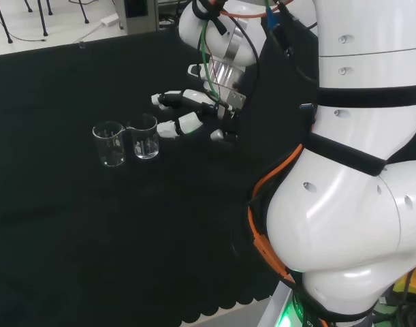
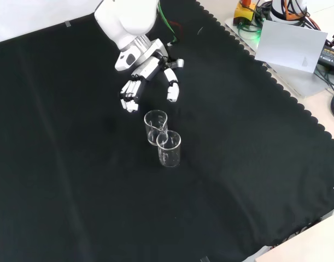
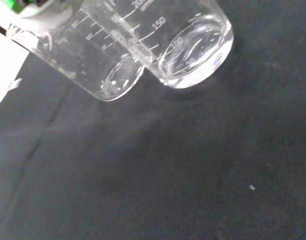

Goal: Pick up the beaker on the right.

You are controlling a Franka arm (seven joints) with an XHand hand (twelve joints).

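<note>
In the head view, the hand [image 1: 194,112] is hovering with fingers spread, grasping nothing, just right of the right beaker [image 1: 144,137]; the left beaker [image 1: 109,144] is standing beside it on the counter [image 1: 71,231]. In the front view, the beakers are lining up one behind the other below the hand. The wrist view is showing both glass bases touching

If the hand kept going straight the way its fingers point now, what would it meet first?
Most likely the nearer beaker, the right one in the head view. The hand is open beside it with fingers aimed at it; the other beaker stands just beyond. Height alignment is unclear.
</note>
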